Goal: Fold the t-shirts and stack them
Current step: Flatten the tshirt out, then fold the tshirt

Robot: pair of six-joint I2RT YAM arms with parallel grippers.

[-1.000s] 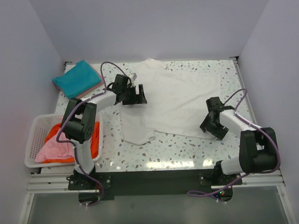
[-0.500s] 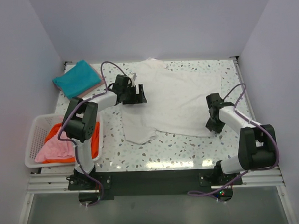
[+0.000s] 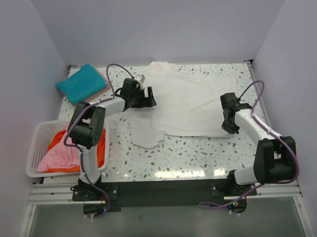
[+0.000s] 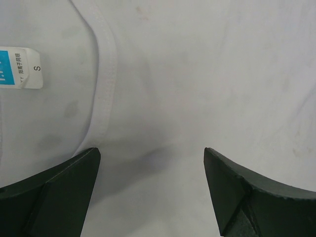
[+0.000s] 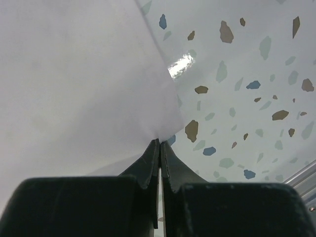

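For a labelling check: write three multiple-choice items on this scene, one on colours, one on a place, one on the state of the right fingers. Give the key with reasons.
1. The basket holds shirts of which colours?
A. pink and orange
B. black and grey
C. green and yellow

2. The teal shirt lies:
A. in the basket
B. at the far left corner of the table
C. under the right arm

3. The right fingers are:
A. wide open above bare table
B. shut on the edge of the white shirt
C. shut on the basket

Key:
1 A: a pink shirt and an orange shirt lie in it.
2 B: the top view shows it folded there, apart from the basket.
3 B: the right wrist view shows the tips together with the white cloth's edge pinched between them.
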